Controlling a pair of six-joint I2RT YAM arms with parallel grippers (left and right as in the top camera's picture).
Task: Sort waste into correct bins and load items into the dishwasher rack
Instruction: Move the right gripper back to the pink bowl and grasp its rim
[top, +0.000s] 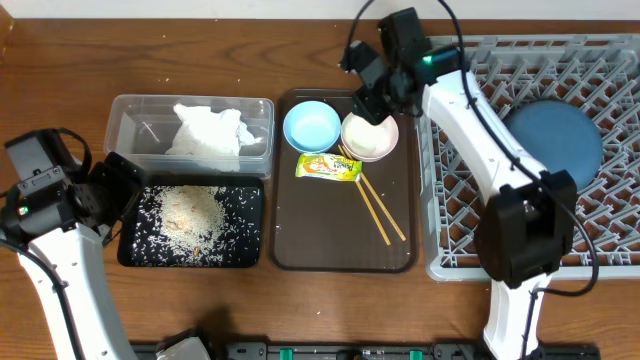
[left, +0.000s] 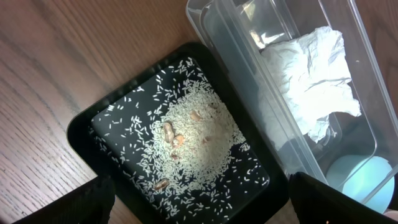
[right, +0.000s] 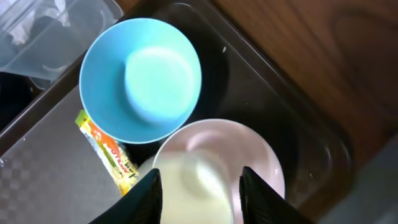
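Overhead: chopsticks (top: 374, 212) diagonal across the tray (top: 330, 235) (upper-left to lower-right); right pincer (right: 202, 177) part-open astride the cream cup (right: 194, 200).

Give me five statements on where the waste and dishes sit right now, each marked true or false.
1. The crumpled napkin lies in the clear tub. True.
2. The rice is in the light-blue bowl. False: the rice lies in the black tray, and the light-blue bowl is empty.
3. The dark-blue plate sits in the dishwasher rack. True.
4. The snack wrapper is in the clear tub. False: it lies on the brown serving tray.
5. The chopsticks lie on the brown serving tray. True.
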